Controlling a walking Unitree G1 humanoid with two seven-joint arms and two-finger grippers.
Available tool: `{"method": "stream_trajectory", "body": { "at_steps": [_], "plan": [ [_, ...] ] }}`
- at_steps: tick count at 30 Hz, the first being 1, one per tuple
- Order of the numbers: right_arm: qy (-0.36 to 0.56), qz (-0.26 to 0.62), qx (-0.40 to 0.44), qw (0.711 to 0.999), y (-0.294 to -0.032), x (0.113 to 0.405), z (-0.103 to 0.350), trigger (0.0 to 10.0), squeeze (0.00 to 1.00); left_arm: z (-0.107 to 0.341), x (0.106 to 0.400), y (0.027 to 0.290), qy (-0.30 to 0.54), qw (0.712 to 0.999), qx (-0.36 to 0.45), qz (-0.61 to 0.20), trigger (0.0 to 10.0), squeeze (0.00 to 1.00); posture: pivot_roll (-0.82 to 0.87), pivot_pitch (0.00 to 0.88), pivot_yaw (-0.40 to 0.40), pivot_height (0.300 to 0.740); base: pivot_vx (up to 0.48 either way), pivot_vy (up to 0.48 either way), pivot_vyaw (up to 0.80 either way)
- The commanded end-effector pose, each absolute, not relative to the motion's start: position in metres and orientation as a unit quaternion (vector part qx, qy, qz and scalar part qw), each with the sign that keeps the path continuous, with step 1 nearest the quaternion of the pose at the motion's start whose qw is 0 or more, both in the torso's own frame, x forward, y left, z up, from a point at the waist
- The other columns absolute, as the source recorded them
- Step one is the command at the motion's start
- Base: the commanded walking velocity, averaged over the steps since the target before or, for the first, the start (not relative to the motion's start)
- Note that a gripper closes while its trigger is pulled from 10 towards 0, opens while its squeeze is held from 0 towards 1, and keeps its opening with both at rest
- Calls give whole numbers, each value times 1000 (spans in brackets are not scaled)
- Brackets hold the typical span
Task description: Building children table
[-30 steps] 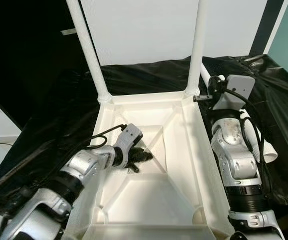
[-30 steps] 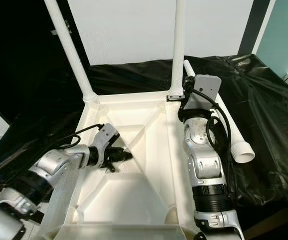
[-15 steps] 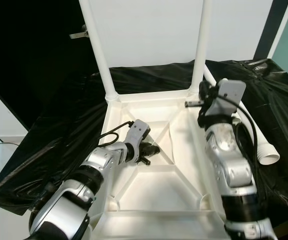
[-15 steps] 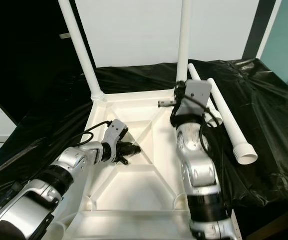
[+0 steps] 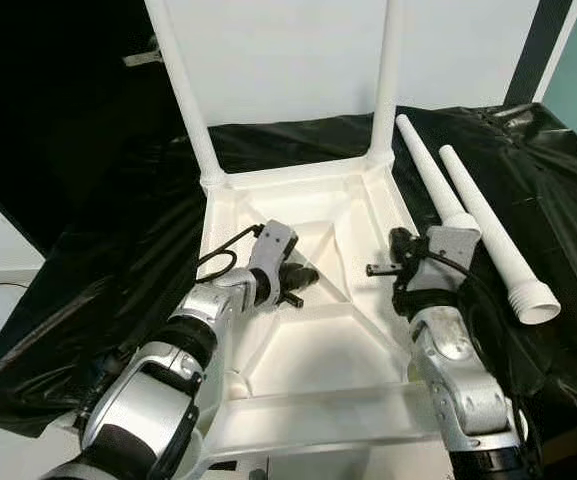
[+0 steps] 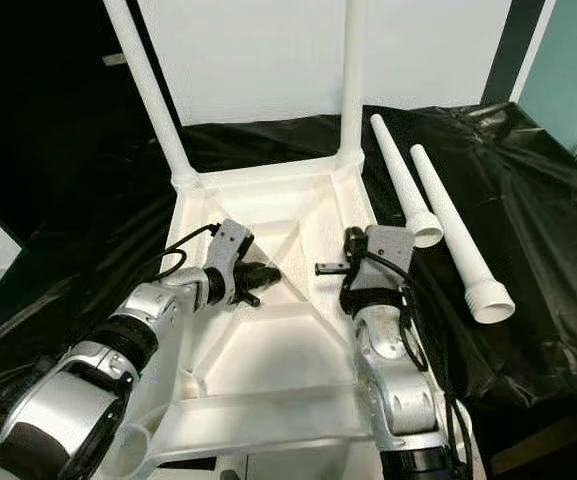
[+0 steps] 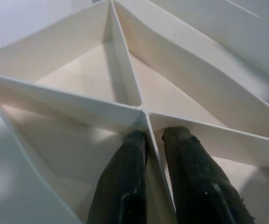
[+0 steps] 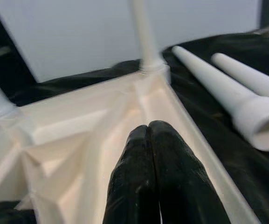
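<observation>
The white children's table (image 5: 298,350) lies upside down on black cloth. Two white legs (image 5: 180,90) (image 5: 386,80) stand in its far corners. Two loose white legs (image 5: 426,170) (image 5: 488,235) lie on the cloth to the right. My left gripper (image 5: 303,278) reaches into the underside, and its fingers (image 7: 129,154) are shut on a thin rib (image 7: 125,70) where the ribs cross. My right gripper (image 5: 400,245) hovers over the table's right side wall, pointing at the far right corner. Its fingers (image 8: 139,158) are pressed together with nothing between them.
Black cloth (image 5: 118,250) covers the work surface and drops off at the left and right. A white wall (image 5: 288,50) is behind, with a dark opening (image 5: 48,100) at the left. The table's near corner sockets (image 5: 238,385) stand open.
My right gripper has drawn back from the far right leg socket to the middle of the table's right side. The left gripper still grips the rib. The camera view has shifted.
</observation>
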State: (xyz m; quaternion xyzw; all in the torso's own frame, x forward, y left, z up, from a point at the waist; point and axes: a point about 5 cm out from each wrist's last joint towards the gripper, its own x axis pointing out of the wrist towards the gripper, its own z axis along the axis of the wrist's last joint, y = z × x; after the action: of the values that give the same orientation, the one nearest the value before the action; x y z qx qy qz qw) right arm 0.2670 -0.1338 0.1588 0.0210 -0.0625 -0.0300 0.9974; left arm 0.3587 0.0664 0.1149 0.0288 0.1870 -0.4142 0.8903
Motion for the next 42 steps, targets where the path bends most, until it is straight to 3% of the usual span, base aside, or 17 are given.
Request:
{"method": "stream_trajectory", "body": {
  "at_steps": [1,27,34,36,37,39,42],
  "plan": [
    [-59,-35,23,997,-134,265,159,10000,0,122,372,80,154,944,47,-287,10000,0,-135,12,93,740,0,0,0],
    [-57,-31,19,998,-133,260,160,10000,0,160,393,64,79,953,58,-287,10000,0,-156,10,94,740,0,0,0],
    [-56,-34,17,998,-134,259,160,10000,0,163,390,61,69,941,13,-332,10000,0,-159,12,94,740,0,0,0],
    [-55,-35,16,998,-135,259,160,10000,0,164,382,61,59,912,-24,-405,10000,0,-158,13,92,740,0,0,0],
    [-55,-35,16,998,-135,259,160,10000,0,164,382,61,59,912,-24,-405,10000,0,-158,13,92,740,0,0,0],
    [-53,-36,15,998,-136,258,159,10000,0,154,367,70,75,865,-24,-495,10000,0,-154,15,89,740,0,0,0],
    [-52,-36,14,998,-136,258,159,10000,0,146,359,79,94,845,-15,-526,10000,0,-148,16,85,740,0,0,0]
  ]
}}
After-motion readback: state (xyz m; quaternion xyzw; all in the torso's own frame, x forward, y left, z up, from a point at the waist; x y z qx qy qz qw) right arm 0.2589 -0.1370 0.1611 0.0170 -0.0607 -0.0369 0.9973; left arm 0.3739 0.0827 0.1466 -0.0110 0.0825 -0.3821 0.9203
